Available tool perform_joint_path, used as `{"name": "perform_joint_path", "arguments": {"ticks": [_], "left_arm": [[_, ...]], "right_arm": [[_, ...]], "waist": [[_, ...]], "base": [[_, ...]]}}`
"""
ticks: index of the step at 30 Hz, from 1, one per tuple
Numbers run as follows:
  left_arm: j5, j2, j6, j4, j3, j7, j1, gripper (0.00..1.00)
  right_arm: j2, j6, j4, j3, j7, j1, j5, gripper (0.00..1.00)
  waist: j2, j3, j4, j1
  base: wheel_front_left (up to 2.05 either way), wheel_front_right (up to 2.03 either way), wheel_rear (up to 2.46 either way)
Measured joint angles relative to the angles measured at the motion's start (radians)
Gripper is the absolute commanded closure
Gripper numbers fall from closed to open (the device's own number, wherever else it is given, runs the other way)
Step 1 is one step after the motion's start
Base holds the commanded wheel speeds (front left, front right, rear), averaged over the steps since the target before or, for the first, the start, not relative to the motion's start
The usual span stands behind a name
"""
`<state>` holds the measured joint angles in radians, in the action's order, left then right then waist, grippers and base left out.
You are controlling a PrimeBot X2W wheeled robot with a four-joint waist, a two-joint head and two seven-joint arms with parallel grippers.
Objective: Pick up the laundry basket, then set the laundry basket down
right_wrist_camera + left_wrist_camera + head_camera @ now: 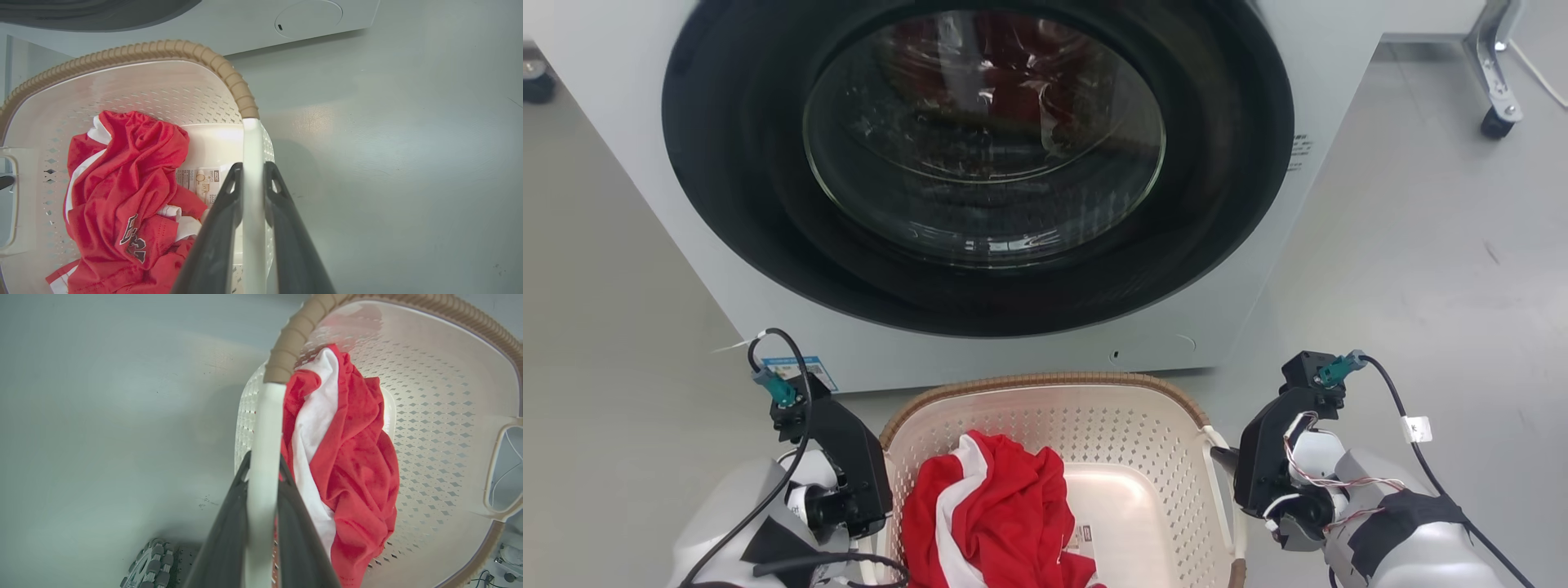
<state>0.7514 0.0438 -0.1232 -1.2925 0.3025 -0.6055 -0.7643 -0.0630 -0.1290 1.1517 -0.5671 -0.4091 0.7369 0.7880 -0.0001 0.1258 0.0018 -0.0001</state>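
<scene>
The laundry basket [1094,429], cream-white with perforated walls and a brown woven-look rim, sits just before me at the foot of the washer. A crumpled red and white garment [996,506] lies inside it. My left gripper [870,486] is at the basket's left side. In the left wrist view its gripper [263,467] is shut on the white side handle [265,420]. My right gripper [1227,464] is at the right side. In the right wrist view its gripper [253,173] is shut on the other white handle [252,141]. Whether the basket touches the floor, I cannot tell.
The white washer [629,106] with its dark round glass door [980,163] shut stands close behind the basket, red cloth showing inside. Grey floor [1421,261] spreads to both sides. A castered metal leg [1499,114] stands far right. A roller wheel [149,563] shows by the left arm.
</scene>
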Motion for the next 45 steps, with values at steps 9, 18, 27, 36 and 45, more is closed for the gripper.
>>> {"name": "perform_joint_path", "arguments": {"ticks": [9, 18, 27, 36, 45], "left_arm": [[0.013, 0.001, 0.0, -0.006, -0.005, -0.036, 0.016, 1.0], [0.015, 0.001, 0.0, -0.009, -0.006, -0.055, 0.019, 1.0], [0.04, 0.005, 0.0, -0.014, -0.009, -0.063, 0.037, 1.0], [0.041, 0.005, 0.0, -0.015, -0.009, -0.067, 0.041, 1.0], [0.044, 0.005, 0.0, -0.016, -0.009, -0.066, 0.05, 1.0]], "right_arm": [[0.0, 0.0, 0.018, -0.004, -0.058, 0.0, 0.036, 1.0], [-0.002, 0.0, 0.028, -0.006, -0.096, 0.0, 0.058, 1.0], [-0.002, 0.0, 0.034, -0.015, -0.123, 0.0, 0.078, 1.0], [-0.002, 0.0, 0.036, -0.023, -0.135, -0.002, 0.085, 1.0], [-0.002, 0.0, 0.039, -0.032, -0.136, -0.002, 0.092, 1.0]], "waist": [[0.0, -0.057, -0.001, 0.0], [0.0001, -0.102, 0.005, 0.0001], [0.0001, -0.12, 0.007, 0.0001], [0.0001, -0.124, 0.006, 0.0001], [0.0001, -0.126, 0.004, 0.0001]], "base": [[0.0, 0.0, 0.0], [0.0, 0.0, 0.0], [0.0, 0.0, 0.0], [0.0, 0.0, 0.0], [0.0, 0.0, 0.0]]}}
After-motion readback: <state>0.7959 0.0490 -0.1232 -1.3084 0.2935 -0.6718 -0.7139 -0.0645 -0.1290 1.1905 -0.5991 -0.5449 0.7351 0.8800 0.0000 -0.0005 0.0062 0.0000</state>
